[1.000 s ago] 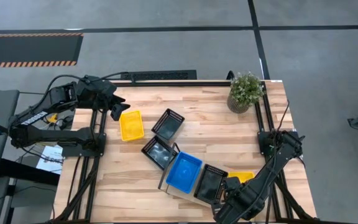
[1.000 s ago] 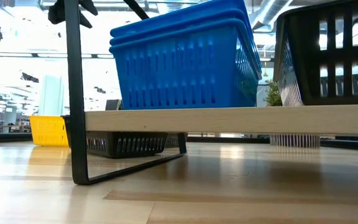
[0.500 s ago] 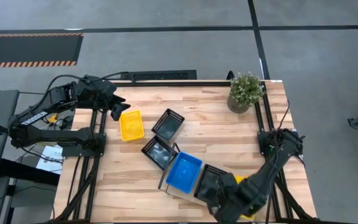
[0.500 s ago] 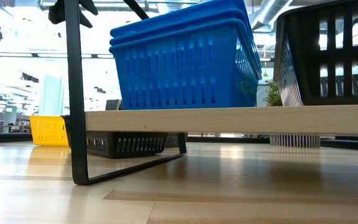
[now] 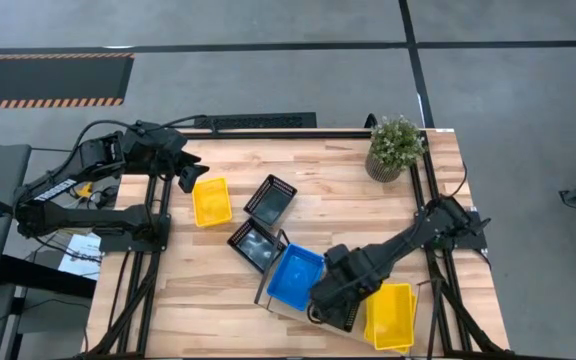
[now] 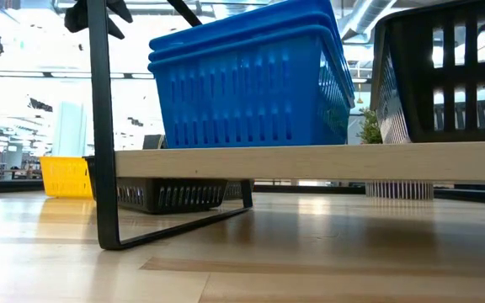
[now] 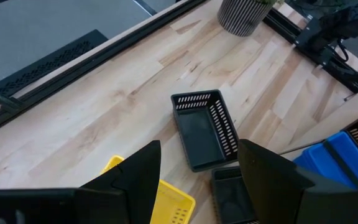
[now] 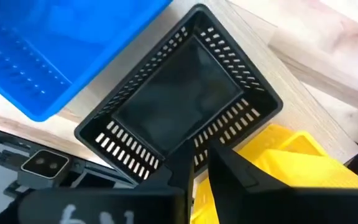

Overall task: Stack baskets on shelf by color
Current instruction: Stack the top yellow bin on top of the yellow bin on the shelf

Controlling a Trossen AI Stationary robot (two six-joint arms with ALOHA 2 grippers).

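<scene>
The shelf [image 5: 265, 297] lies near the table's near edge. It carries a blue basket stack [image 5: 296, 277], one black basket [image 5: 343, 297] and a yellow basket [image 5: 390, 316] in a row. My right gripper [image 5: 328, 292] is over the black basket [image 8: 179, 106], its fingers close together at that basket's wall. Two more black baskets [image 5: 270, 199] [image 5: 256, 243] and a yellow one [image 5: 212, 201] rest on the tabletop. My left gripper [image 5: 190, 178] hovers open above that yellow basket [image 7: 169, 202], touching nothing. My right gripper stands with one finger on each side of the black basket's wall [image 8: 197, 146], at the side next to the yellow basket [image 8: 278, 162], coming straight down from above. The basket rests flat on the shelf. The fingers hide the place of contact itself.
A potted plant [image 5: 395, 147] stands at the far right corner. In the low view the shelf board [image 6: 310, 162] spans the picture on its black end frame [image 6: 101, 126], with the blue stack [image 6: 247, 80] and a black basket [image 6: 449, 71] on it.
My right arm has swung from the table's near right corner toward the left, across the shelf to the black basket. The yellow basket that it covered now shows whole on the shelf's right end. The left arm has kept still.
</scene>
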